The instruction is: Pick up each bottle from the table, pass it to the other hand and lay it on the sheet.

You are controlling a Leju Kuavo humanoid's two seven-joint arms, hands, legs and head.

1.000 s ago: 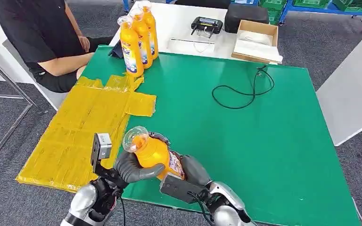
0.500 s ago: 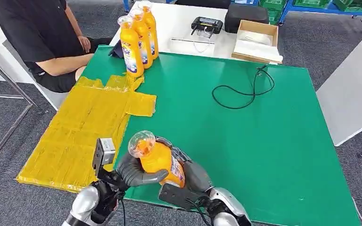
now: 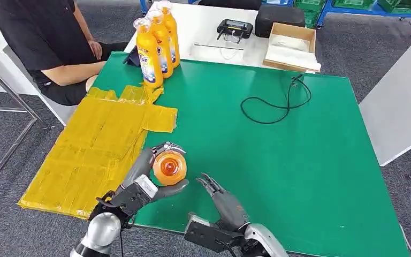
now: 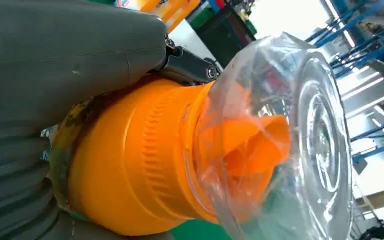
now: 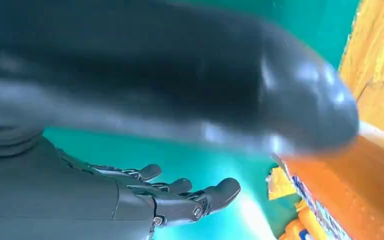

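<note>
Bottle [image 3: 169, 168]: body hidden under left hand [image 3: 149, 179], cap end showing, gripped just beside sheet [image 3: 96, 144]. Right hand [image 3: 225, 203]: fingers spread, holding nothing, near bottle.

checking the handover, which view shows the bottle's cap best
The left wrist view: the orange cap under its clear cover is close up, with the left hand holding the bottle. The head view shows it small, from above. The right wrist view shows part of the bottle's side.
</note>
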